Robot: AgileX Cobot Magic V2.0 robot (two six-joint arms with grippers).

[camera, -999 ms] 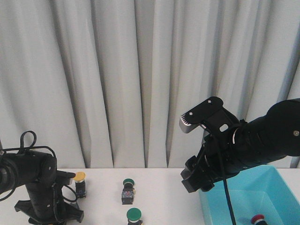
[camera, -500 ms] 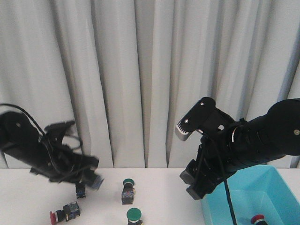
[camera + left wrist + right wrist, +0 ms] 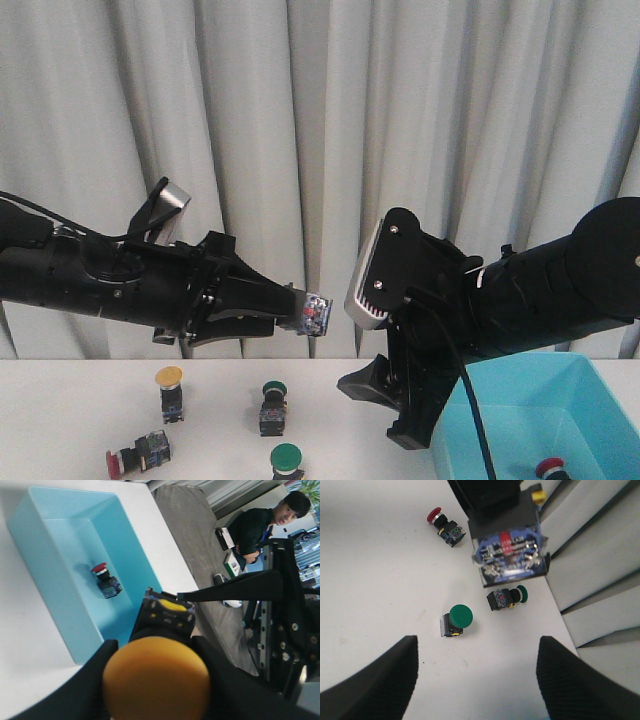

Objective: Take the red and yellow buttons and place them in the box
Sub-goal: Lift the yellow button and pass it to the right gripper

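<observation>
One red button (image 3: 549, 466) sits in the turquoise box (image 3: 590, 390), lower right. Left gripper (image 3: 296, 311) carries a yellow button (image 3: 156, 676) mid-frame; right gripper (image 3: 475, 672) spread, empty. Yellow-capped button (image 3: 170, 379) and red-capped button (image 3: 122, 459) wait lower left.

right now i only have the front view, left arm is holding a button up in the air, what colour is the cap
observer: Yellow. The left wrist view shows the left gripper shut on a yellow-capped button.
operator: ok, and whats in the box, its cut off for me
observer: The box holds one red button, lying on its side. I see nothing else inside.
operator: is the right gripper carrying anything
observer: No. In the right wrist view the right gripper is open, with nothing between its fingers.
</observation>
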